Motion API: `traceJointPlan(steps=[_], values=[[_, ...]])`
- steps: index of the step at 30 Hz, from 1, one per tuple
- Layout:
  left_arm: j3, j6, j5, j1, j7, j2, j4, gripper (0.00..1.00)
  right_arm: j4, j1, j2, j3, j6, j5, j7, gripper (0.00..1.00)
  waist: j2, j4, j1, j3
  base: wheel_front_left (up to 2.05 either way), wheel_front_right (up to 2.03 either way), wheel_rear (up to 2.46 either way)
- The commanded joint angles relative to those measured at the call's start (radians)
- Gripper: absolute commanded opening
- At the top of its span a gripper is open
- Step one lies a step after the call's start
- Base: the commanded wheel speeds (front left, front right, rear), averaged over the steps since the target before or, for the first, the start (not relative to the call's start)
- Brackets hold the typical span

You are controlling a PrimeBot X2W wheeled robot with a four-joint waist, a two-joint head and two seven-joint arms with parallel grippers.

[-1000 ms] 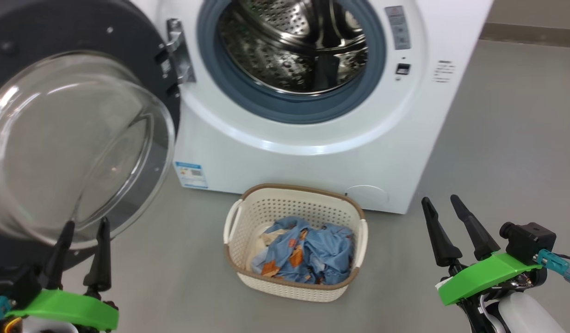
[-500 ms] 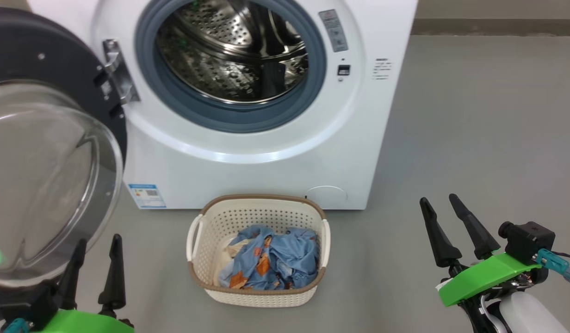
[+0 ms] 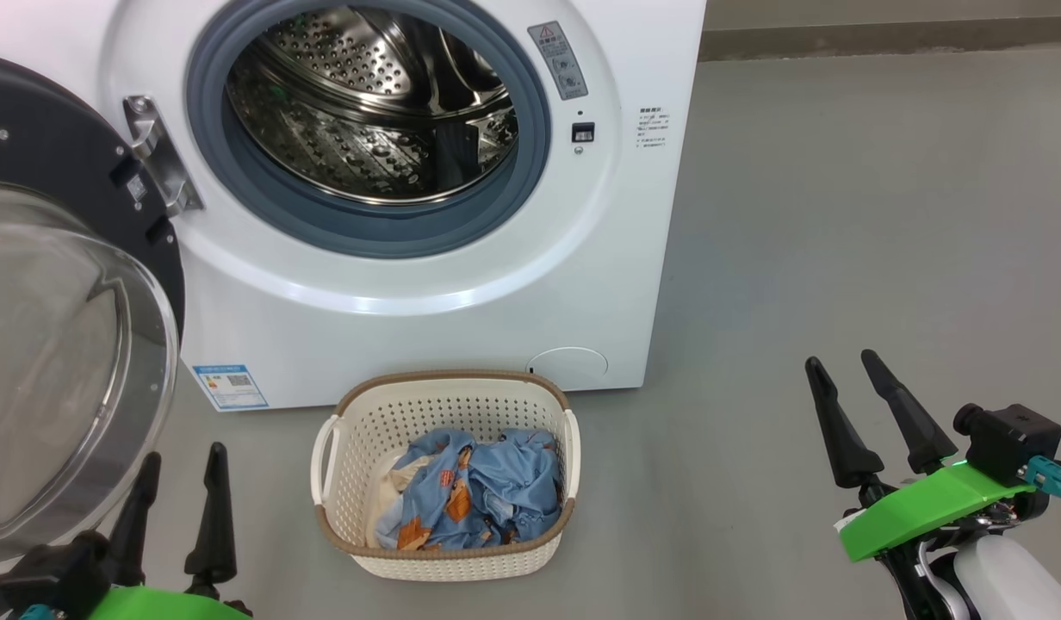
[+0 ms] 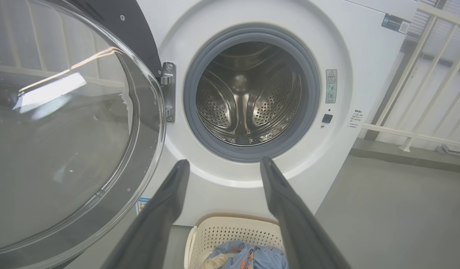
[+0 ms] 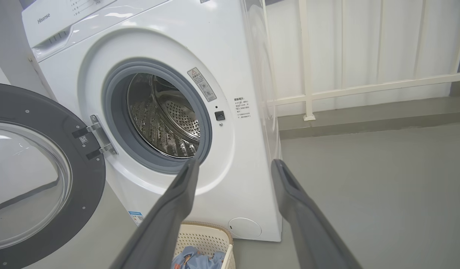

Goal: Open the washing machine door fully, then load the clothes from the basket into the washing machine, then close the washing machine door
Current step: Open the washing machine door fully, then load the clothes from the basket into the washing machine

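The door (image 3: 57, 344) is standing open at left. The clothes (image 3: 474, 495) are waiting in the basket (image 3: 449, 377); left claw (image 3: 186, 451) and right claw (image 3: 839, 358) are hanging released.

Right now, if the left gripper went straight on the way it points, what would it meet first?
The left gripper would likely meet the white front of the washing machine, just below the drum opening; depth is unclear.
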Motion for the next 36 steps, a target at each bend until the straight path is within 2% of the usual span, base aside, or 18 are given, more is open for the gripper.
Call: traceJointPlan(steps=[1,36], values=[[0.044,-0.007,0.014,-0.02,-0.01,0.021,-0.03,1.0,-0.029,-0.023,-0.017,0.011,0.006,-0.015,-0.012,1.0,-0.0001,0.0,0.0,0.001,0.0,0.0,0.0],[0.057,-0.035,0.048,-0.032,-0.01,0.001,-0.008,1.0,-0.031,-0.017,0.004,-0.024,0.006,-0.036,-0.012,1.0,-0.0001,0.012,0.0,0.009,0.03,-0.03,0.0]])
